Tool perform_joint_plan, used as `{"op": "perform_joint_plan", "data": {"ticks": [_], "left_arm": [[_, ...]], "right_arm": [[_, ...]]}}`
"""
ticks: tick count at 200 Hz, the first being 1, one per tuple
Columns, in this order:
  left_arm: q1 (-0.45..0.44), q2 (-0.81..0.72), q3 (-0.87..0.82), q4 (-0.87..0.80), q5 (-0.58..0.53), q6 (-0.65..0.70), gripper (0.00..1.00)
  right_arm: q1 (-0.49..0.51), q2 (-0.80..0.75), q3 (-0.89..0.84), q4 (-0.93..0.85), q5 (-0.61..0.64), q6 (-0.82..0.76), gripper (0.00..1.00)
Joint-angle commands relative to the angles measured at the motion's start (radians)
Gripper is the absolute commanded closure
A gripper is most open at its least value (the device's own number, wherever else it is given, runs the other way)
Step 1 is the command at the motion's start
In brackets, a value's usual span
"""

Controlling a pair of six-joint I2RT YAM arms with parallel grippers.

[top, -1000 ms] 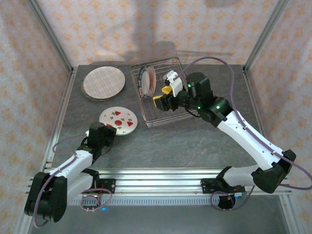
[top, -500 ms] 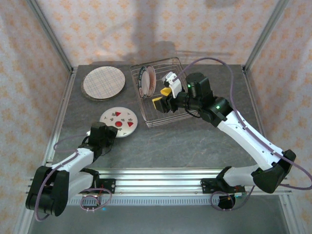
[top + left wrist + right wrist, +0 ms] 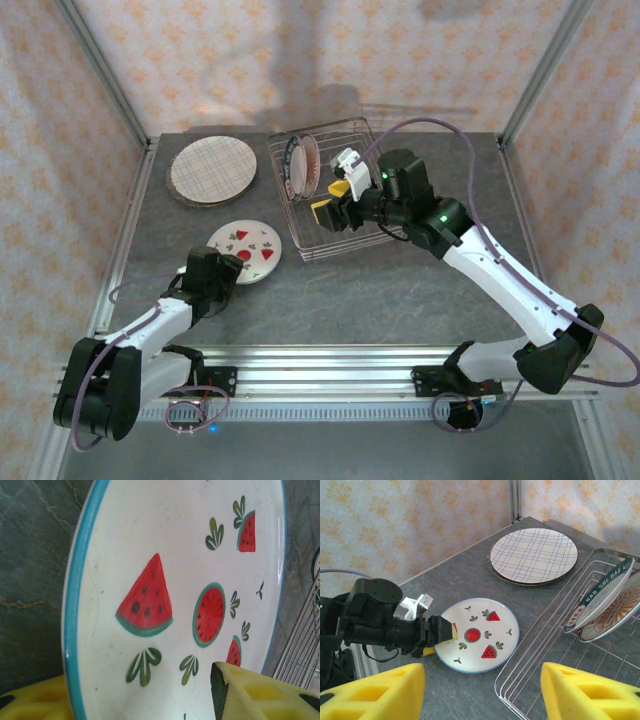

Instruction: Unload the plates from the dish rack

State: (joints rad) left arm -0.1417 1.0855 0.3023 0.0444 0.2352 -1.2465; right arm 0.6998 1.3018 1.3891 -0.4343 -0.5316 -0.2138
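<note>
Standing apart, the yellow fingers (image 3: 260,692) of the left gripper (image 3: 442,637) sit either side of the near-left rim of the watermelon plate (image 3: 245,248), one over its face and one below the rim. The gap between them is much wider than the thin rim, so I judge the jaws open rather than gripping, though I cannot tell whether either pad touches the plate. That plate seems to lie flat on the table (image 3: 400,290), near-left of the dish rack (image 3: 330,250) and just beside it.

The right gripper (image 3: 332,198) hovers over the middle of the rack with its jaws wide and nothing between them. Its opening faces left, toward the standing plates.

Farther out, the plaid plate (image 3: 212,168) lies at the far left of the table. A darker rim shows under it, likely another plate stacked below.

Two plates remain upright in the far-left corner of the rack, leaning together: a dark-rimmed plate (image 3: 600,597) and an orange-patterned plate (image 3: 617,612) behind it.

As a judgement, the unloading is past halfway. At least two plates are out and two are still to lift, and the right arm is best placed to take them.
</note>
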Motion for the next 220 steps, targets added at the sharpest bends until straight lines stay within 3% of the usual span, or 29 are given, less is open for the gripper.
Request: {"op": "perform_joint_plan", "data": {"ticks": [1, 111, 154, 191, 220], "left_arm": [[0.005, 0.018, 0.048, -0.041, -0.010, 0.027, 0.44], [0.005, 0.103, 0.146, -0.189, -0.010, 0.049, 0.39], [0.004, 0.117, 0.179, -0.241, -0.015, 0.063, 0.39], [0.005, 0.101, 0.216, -0.317, -0.022, 0.082, 0.37], [0.005, 0.047, 0.264, -0.423, -0.034, 0.100, 0.29]], "right_arm": [[0.007, 0.003, 0.024, -0.004, 0.002, 0.000, 0.37], [0.006, 0.009, 0.034, -0.020, 0.045, 0.020, 0.37], [0.008, 0.045, 0.070, -0.038, 0.178, 0.075, 0.37], [0.007, 0.110, 0.133, -0.054, 0.364, 0.198, 0.40], [0.007, 0.211, 0.226, -0.104, 0.474, 0.265, 0.46]]}}
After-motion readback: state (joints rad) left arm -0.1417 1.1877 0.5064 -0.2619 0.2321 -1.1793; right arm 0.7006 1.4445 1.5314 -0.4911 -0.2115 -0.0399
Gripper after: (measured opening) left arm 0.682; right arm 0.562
